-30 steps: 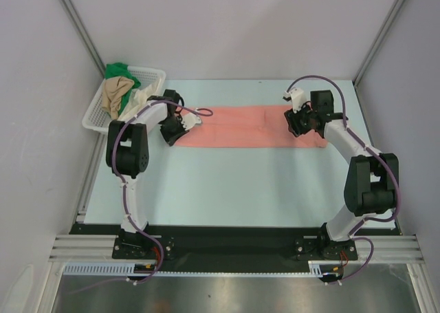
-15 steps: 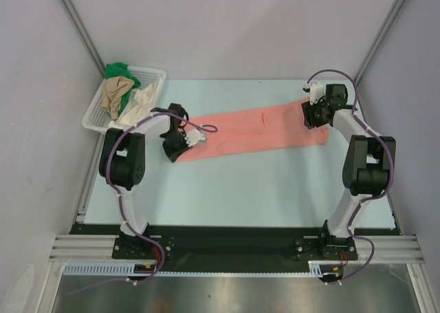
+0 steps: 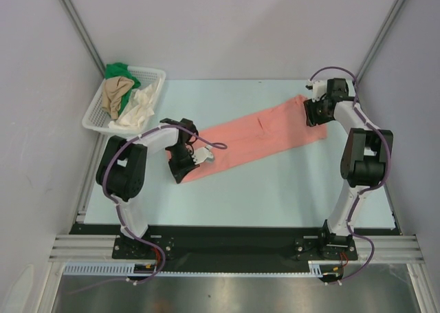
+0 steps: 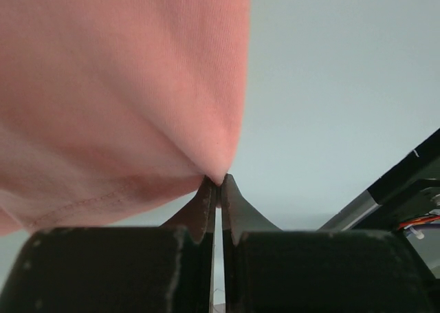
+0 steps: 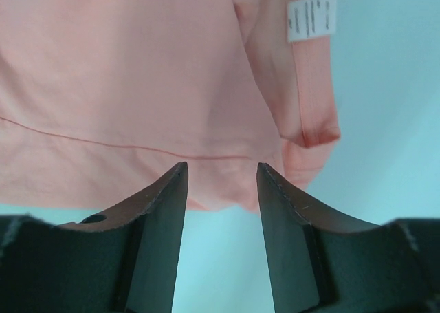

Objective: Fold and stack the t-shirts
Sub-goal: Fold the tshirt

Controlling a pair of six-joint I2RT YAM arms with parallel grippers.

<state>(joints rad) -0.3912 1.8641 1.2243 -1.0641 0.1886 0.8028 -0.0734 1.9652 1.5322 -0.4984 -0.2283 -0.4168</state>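
Desk: Placement of the salmon-pink t-shirt (image 3: 258, 135) is requested.

Photographer: It is seen stretched as a long folded strip, slantwise across the pale table (image 3: 275, 189), from near left to far right. Its near-left tip is pinched in the closed left gripper (image 4: 218, 184).

Desk: And the right gripper (image 5: 221, 167)?

Photographer: Its jaws are set apart over the far-right end, near a white label (image 5: 311, 17). A green t-shirt (image 3: 118, 71), tan t-shirt (image 3: 115, 93) and cream t-shirt (image 3: 141, 106) are heaped in the white lattice basket (image 3: 93, 117), far left.
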